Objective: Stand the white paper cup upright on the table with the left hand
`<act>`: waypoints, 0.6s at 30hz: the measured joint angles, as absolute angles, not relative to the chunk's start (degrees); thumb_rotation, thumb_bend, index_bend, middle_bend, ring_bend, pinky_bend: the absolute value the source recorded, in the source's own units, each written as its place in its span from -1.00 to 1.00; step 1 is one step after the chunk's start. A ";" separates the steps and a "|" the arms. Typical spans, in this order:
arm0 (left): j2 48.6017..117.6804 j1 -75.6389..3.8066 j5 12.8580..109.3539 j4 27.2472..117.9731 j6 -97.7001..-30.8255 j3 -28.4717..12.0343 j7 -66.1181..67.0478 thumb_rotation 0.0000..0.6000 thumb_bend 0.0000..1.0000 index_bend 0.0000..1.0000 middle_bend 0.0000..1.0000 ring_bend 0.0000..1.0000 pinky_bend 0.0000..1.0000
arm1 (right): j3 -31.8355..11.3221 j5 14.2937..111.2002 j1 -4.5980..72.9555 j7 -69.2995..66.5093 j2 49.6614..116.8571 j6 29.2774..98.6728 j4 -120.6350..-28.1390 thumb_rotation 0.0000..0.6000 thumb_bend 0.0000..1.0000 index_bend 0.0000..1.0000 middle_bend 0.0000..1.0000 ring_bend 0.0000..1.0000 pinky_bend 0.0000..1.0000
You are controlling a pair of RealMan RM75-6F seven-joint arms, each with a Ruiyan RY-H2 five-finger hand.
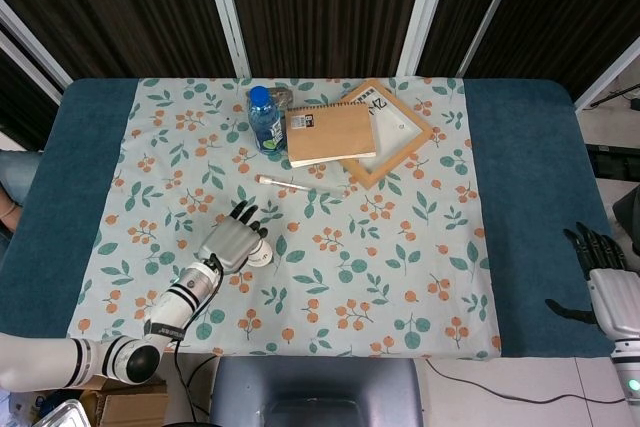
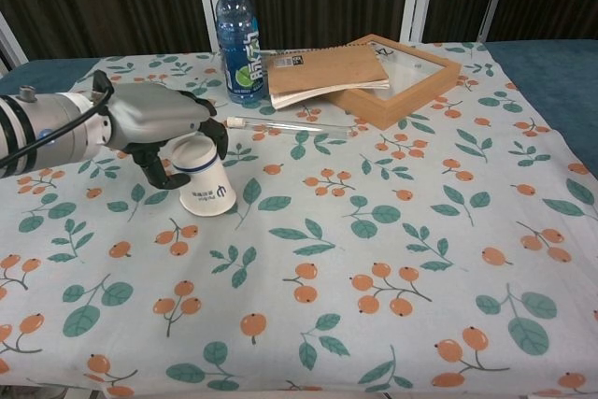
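The white paper cup [image 2: 207, 192] with a blue band stands upside down, slightly tilted, on the flowered cloth at the left of the table, its narrow end under my left hand [image 2: 159, 123]. The fingers curl down over the top of the cup and the thumb hooks round its left side, gripping it. From the head view only a white edge of the cup [image 1: 262, 255] shows beside the left hand [image 1: 232, 242]. My right hand [image 1: 610, 297] hangs off the table's right edge, fingers apart and holding nothing.
A blue water bottle [image 2: 237, 44] stands behind the cup. To its right a brown notebook [image 2: 322, 70] lies on a wooden frame [image 2: 411, 81]. A thin white stick [image 2: 290, 126] lies in front of them.
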State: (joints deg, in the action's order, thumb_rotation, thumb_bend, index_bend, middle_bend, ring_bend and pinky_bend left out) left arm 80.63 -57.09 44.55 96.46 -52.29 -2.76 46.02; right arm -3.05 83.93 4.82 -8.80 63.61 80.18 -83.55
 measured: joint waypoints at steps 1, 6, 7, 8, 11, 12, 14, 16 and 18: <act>80.57 -56.97 45.05 96.51 -52.45 -2.78 45.45 1.00 -0.11 -0.21 -0.30 -1.00 -1.00 | -3.05 83.90 4.85 -8.78 63.61 80.12 -83.57 1.00 -0.61 -1.00 -1.00 -1.00 -1.00; 80.43 -56.02 47.08 96.62 -52.76 -3.50 40.85 1.00 -0.13 -0.22 -0.31 -0.98 -1.00 | -3.04 83.78 4.98 -8.58 63.63 79.78 -83.65 1.00 -0.61 -1.00 -1.00 -1.00 -1.00; 80.51 -55.59 47.99 96.54 -52.95 -3.89 38.98 1.00 -0.14 -0.22 -0.32 -0.98 -1.00 | -3.03 83.77 4.99 -8.55 63.64 79.73 -83.66 1.00 -0.61 -1.00 -1.00 -1.00 -1.00; 80.62 -55.21 48.79 96.44 -53.11 -4.22 37.33 1.00 -0.16 -0.24 -0.33 -0.98 -1.00 | -3.02 83.74 5.01 -8.51 63.65 79.66 -83.66 1.00 -0.61 -1.00 -1.00 -1.00 -1.00; 81.32 -53.63 51.75 95.71 -53.69 -5.48 30.08 1.00 -0.18 -0.26 -0.36 -0.99 -1.00 | -2.98 83.66 5.07 -8.33 63.67 79.44 -83.70 1.00 -0.61 -1.00 -1.00 -1.00 -1.00; 81.63 -53.08 52.62 95.34 -53.87 -5.89 27.42 1.00 -0.18 -0.26 -0.36 -1.00 -1.00 | -2.95 83.65 5.08 -8.22 63.66 79.38 -83.75 1.00 -0.61 -1.00 -1.00 -1.00 -1.00; 82.57 -51.70 54.63 94.20 -54.35 -6.92 20.53 1.00 -0.19 -0.24 -0.35 -1.00 -1.00 | -2.92 83.65 5.10 -8.08 63.63 79.34 -83.86 1.00 -0.61 -1.00 -1.00 -1.00 -1.00; 83.69 -50.24 56.19 92.80 -54.72 -8.03 13.00 1.00 -0.19 -0.21 -0.34 -1.00 -1.00 | -2.91 83.62 5.09 -7.99 63.60 79.33 -83.96 1.00 -0.61 -1.00 -1.00 -1.00 -1.00; 84.61 -48.97 57.05 91.52 -54.73 -9.03 6.40 1.00 -0.18 -0.21 -0.33 -1.00 -1.00 | -2.90 83.52 5.09 -7.93 63.61 79.22 -83.95 1.00 -0.61 -1.00 -1.00 -1.00 -1.00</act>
